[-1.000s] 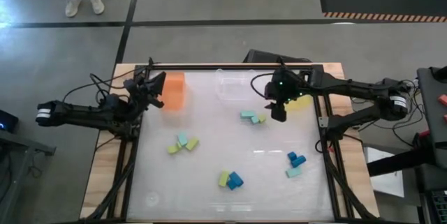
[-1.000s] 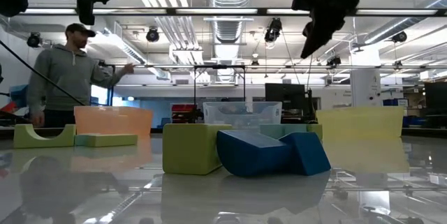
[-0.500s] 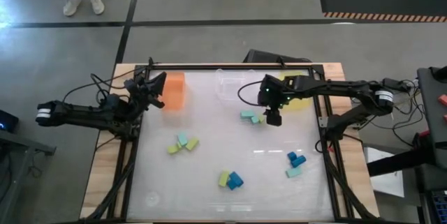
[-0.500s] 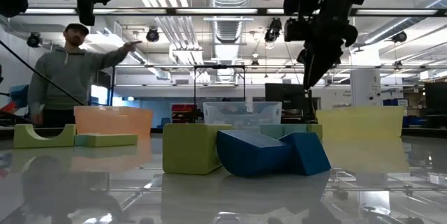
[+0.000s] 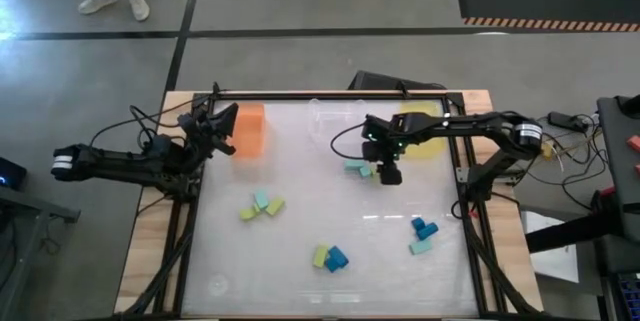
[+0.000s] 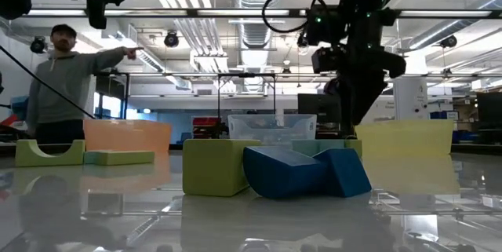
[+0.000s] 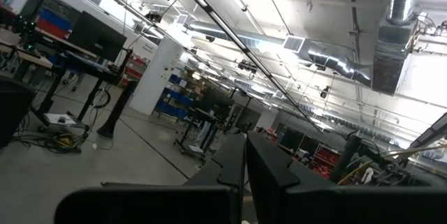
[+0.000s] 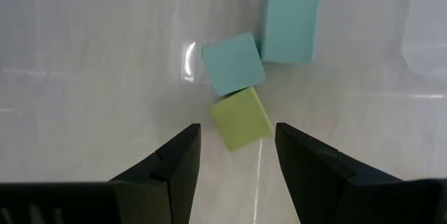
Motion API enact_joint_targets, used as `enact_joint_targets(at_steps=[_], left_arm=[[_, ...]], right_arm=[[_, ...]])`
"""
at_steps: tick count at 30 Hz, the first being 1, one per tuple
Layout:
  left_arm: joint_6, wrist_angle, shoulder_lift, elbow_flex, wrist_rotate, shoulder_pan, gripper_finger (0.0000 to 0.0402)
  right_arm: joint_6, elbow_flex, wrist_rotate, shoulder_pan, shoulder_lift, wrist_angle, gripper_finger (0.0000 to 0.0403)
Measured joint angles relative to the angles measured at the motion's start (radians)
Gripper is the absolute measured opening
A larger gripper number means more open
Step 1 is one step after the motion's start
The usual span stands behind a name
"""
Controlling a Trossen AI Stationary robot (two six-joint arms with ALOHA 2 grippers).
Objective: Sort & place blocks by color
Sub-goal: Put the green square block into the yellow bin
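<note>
Lying flat on the table (image 5: 300, 181), straight under the right gripper (image 8: 237, 132) and framed in the gap between its 2 fingers, yet untouched: a yellow-green block (image 8: 241, 119). Touching that block's far corner, just beyond the fingertips, a pale teal cube (image 8: 233, 63); farther out again and off to one side, touching the cube, a long pale teal block (image 8: 290, 16). Half-spread jaws, wider than the yellow-green block, holding nothing. Over the last second, swung away from the yellow tray (image 5: 425, 126) behind it and dropped low over this cluster of 3, with the jaw spacing unchanged throughout. Reads as the approach now lined up and the pick about to start, probably with the yellow-green block as the target. Calls for a straight descent and a careful close, since the teal cube leans on the target and may get dragged along or pinched with it. Well apart from this hand, toward the near edge of the table, 3 more small clusters of blocks (image 5: 261, 205) unsorted, so most of the sorting looks undone. Across the table, the left gripper (image 5: 222, 126) closed tight and empty, parked just beside the orange tray (image 5: 249, 129), waiting.
</note>
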Motion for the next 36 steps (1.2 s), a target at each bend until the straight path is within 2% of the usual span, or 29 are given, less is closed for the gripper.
enact_joint_targets(at_steps=[6,11,16,20,28,36], left_arm=[[0.0,-0.001,0.004,0.0,-0.001,0.0,0.0],[0.0,-0.001,0.004,-0.001,-0.004,0.0,0.0],[0.003,-0.001,0.004,-0.001,-0.006,0.0,0.0],[0.003,-0.001,0.004,-0.001,-0.007,0.0,0.0],[0.005,0.0,0.004,-0.001,-0.007,0.0,0.0],[0.005,0.0,0.004,-0.002,-0.007,0.0,0.0]], right_arm=[[0.032,0.003,0.036,0.003,0.022,0.061,0.0179],[0.034,0.019,0.061,0.004,0.027,0.059,0.0211],[-0.049,0.019,0.053,0.005,0.026,0.027,0.0244],[-0.088,0.005,0.051,0.016,0.035,0.022,0.0253],[-0.076,-0.011,0.034,0.031,0.102,0.038,0.024],[-0.065,-0.005,0.034,0.031,0.148,0.038,0.02]])
